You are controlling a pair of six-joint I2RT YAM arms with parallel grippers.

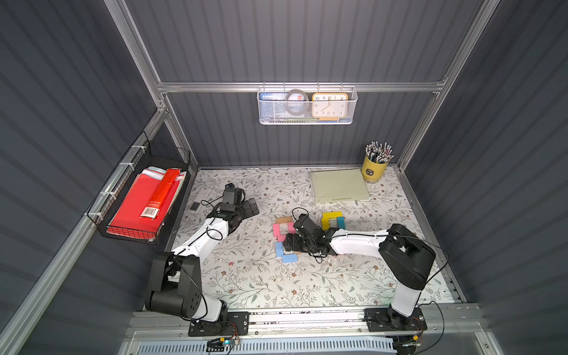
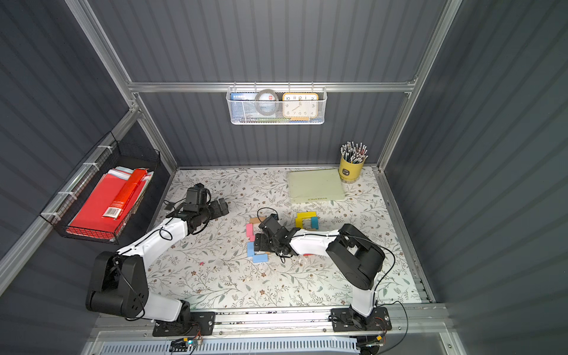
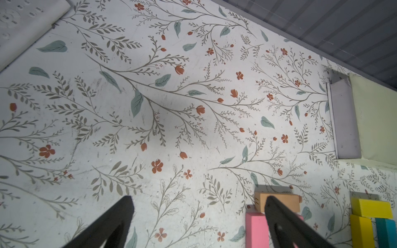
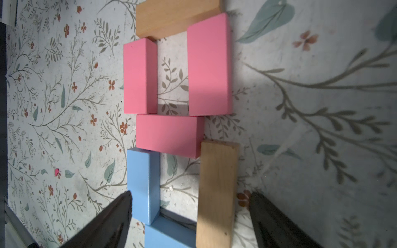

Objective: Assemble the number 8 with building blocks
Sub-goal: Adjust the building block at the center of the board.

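Right wrist view: my right claw [image 4: 191, 194], wide and empty, straddles blue block [image 4: 142, 182] and tan block [image 4: 217, 193] at lower centre, both lengthwise up-frame.

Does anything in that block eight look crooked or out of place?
Yes. The tan block opposite the blue block sits outward of the pink block it should line up with, so that side looks stepped.
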